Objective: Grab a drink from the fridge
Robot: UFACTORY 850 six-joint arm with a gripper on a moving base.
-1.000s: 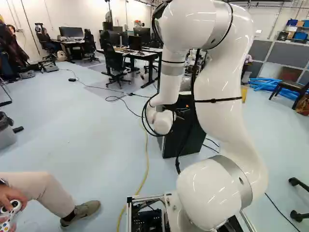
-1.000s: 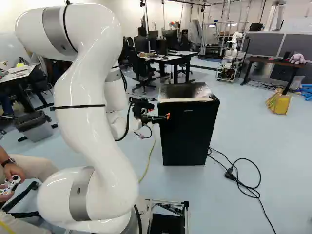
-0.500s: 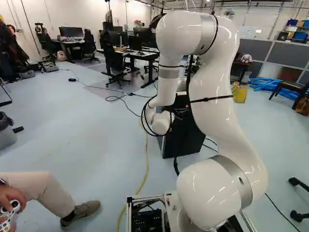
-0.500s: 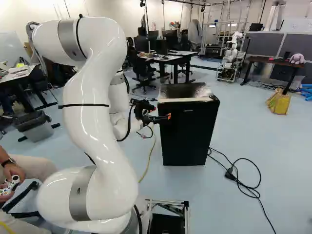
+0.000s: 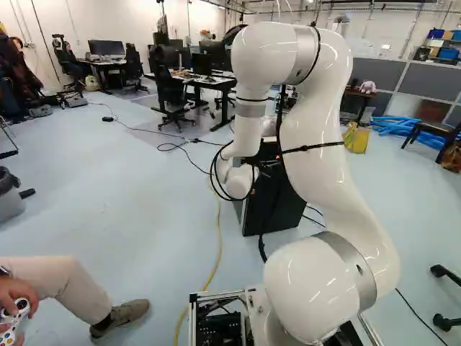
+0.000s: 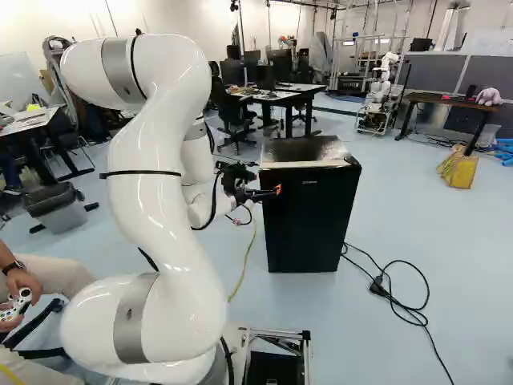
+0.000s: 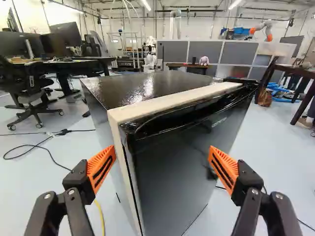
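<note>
Black and glossy, the small fridge with the cream-edged door [image 7: 172, 167] stands on the floor ahead of me, shut, with no drink showing. My black two-fingered tool [image 7: 163, 149] is spread wide at the fridge's near upright corner; contact is hard to judge. I'd creep in square, close gently on the door's cream edge, then swing it along its arc.

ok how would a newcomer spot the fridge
In the right base view, find the big white arm. Just right of it, beside its black claw, stands the fridge: a black, glossy-topped box. Unlike the chairs behind, it's one solid block with a pale strip edging its top.
</note>
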